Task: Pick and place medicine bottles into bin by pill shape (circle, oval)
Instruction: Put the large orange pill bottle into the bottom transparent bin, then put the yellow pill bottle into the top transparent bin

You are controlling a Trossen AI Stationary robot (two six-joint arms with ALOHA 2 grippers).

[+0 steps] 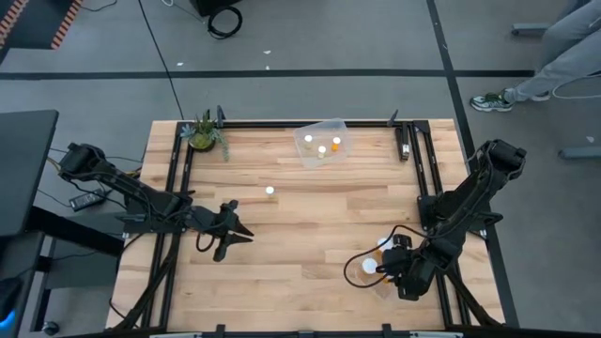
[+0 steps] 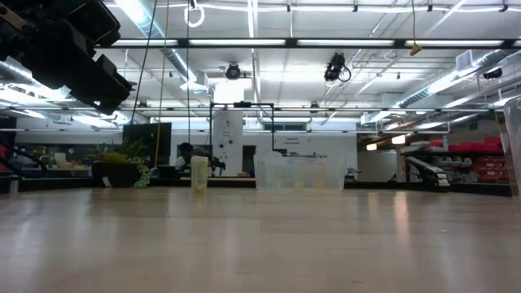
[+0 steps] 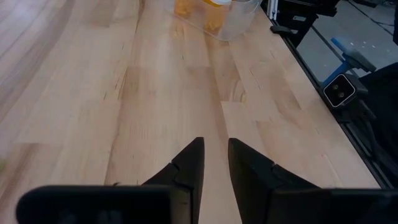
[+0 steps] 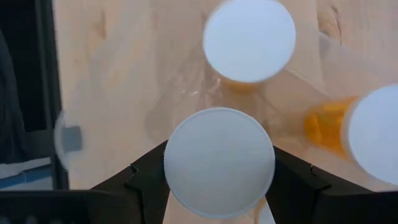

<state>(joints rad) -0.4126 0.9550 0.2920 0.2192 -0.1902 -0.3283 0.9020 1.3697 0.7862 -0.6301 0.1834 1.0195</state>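
1. The right pincer [image 4: 219, 180] sits at the lower right of the high view, over a clear bin [image 1: 383, 282] near the counter's [image 1: 310, 244] right edge.
2. Its two dark fingers [image 4: 146, 180] stand wide on either side of a white-capped medicine bottle [image 4: 219, 163], which shows in the gap between them; the pincer does not have hold of it.
3. In the right wrist view, two more bottles stand just beyond the one between the fingers: both upright [image 4: 249, 40], one showing its orange body.
4. The left pincer [image 3: 215, 163] hangs at the centre left of the high view, its fingers narrowly parted with nothing between them.
5. A lone bottle [image 1: 269, 191] stands on the counter up and to the right of the left pincer, well apart from it.
6. A second clear bin [image 1: 323, 143] at top centre holds three bottles.
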